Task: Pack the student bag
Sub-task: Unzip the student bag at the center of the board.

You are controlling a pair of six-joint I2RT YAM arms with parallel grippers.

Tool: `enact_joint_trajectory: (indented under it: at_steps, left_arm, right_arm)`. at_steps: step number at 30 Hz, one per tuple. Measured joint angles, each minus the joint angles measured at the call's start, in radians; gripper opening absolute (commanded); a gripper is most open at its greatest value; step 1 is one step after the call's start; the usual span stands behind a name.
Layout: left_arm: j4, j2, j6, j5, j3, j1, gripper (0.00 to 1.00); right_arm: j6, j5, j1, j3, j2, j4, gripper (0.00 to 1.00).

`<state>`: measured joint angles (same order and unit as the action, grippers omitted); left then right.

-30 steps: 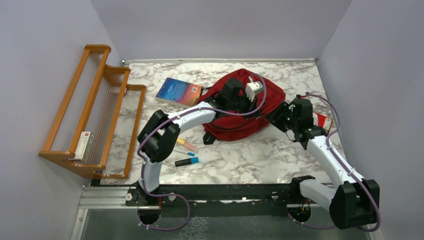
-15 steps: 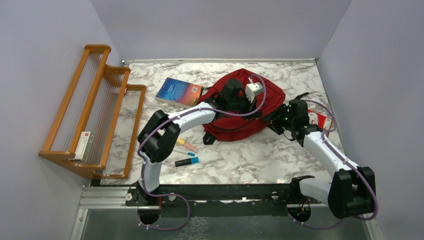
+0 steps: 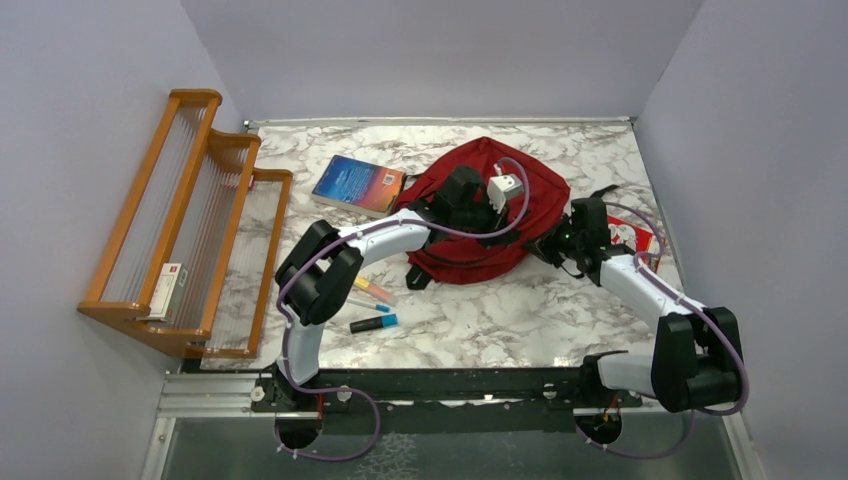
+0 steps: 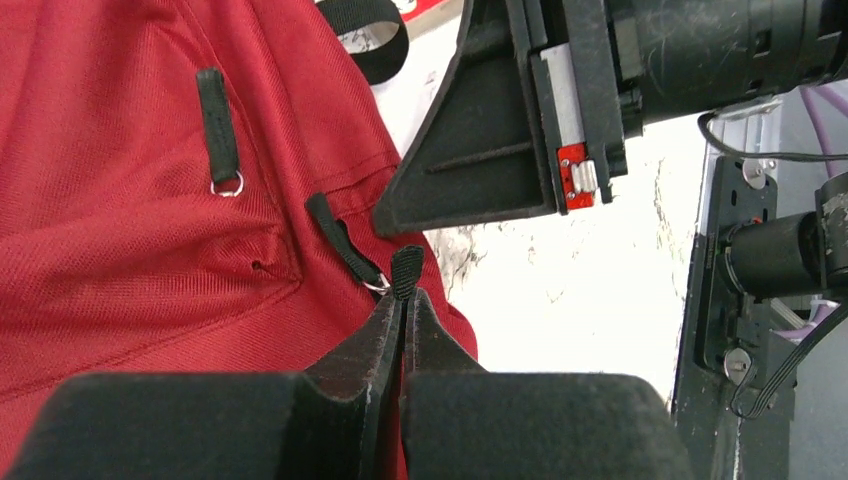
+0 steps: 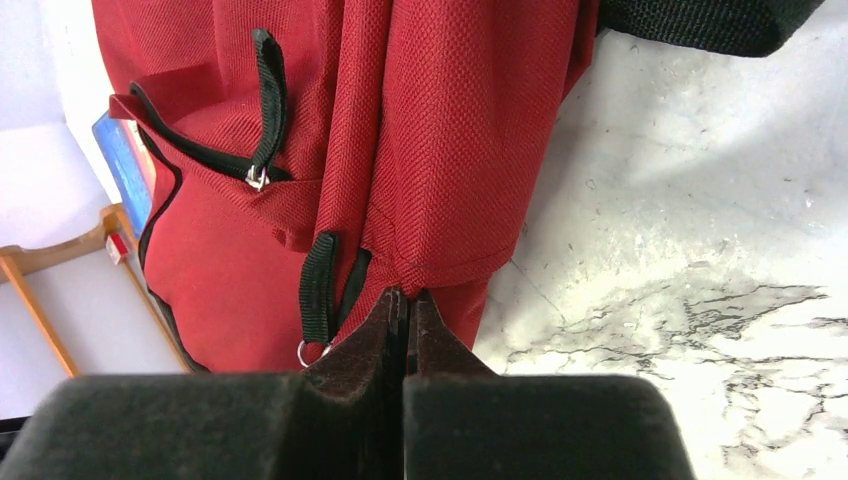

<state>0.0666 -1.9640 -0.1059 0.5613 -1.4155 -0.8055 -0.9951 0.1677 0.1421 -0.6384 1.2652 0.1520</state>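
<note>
The student bag [image 3: 535, 185], a big red backpack with black zipper pulls, lies at the back middle of the table. My left gripper [image 3: 520, 218] reaches across it and is shut on a black zipper pull tab [image 4: 405, 272] at the bag's lower right corner. From the right, my right gripper [image 3: 548, 243] has its jaws shut on a fold of red fabric [image 5: 440, 240] at the bag's edge, just beside another black pull [image 5: 318, 290]. In the left wrist view the right gripper's black body [image 4: 480, 150] sits close in front of my left fingers.
A blue book [image 3: 358, 184] lies left of the bag. Highlighters [image 3: 374, 291] and a blue marker [image 3: 373, 323] lie near the left arm. A wooden rack [image 3: 190, 220] along the left wall holds a small box [image 3: 168, 290]. A red-and-white packet [image 3: 645, 240] lies behind the right arm.
My right arm has come down at the bag's edge and its jaws have gone from open to shut on the fabric. The left gripper has kept its hold.
</note>
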Motion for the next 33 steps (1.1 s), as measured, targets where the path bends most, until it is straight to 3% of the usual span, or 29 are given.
enact_joint_trajectory:
  at_steps: [12,24,33]
  left_arm:
    - [-0.009,0.026,0.002,-0.027,0.056,0.006,0.00]
    - [-0.072,0.152,0.010,-0.061,0.121,0.026,0.00]
    - [-0.123,0.290,0.015,-0.174,0.216,0.045,0.00]
  right_arm:
    - [0.001,-0.075,0.003,0.000,-0.003,0.008,0.01]
    - [0.025,-0.214,0.003,-0.032,-0.008,0.037,0.01]
    - [0.078,-0.279,0.003,-0.072,-0.008,0.072,0.01]
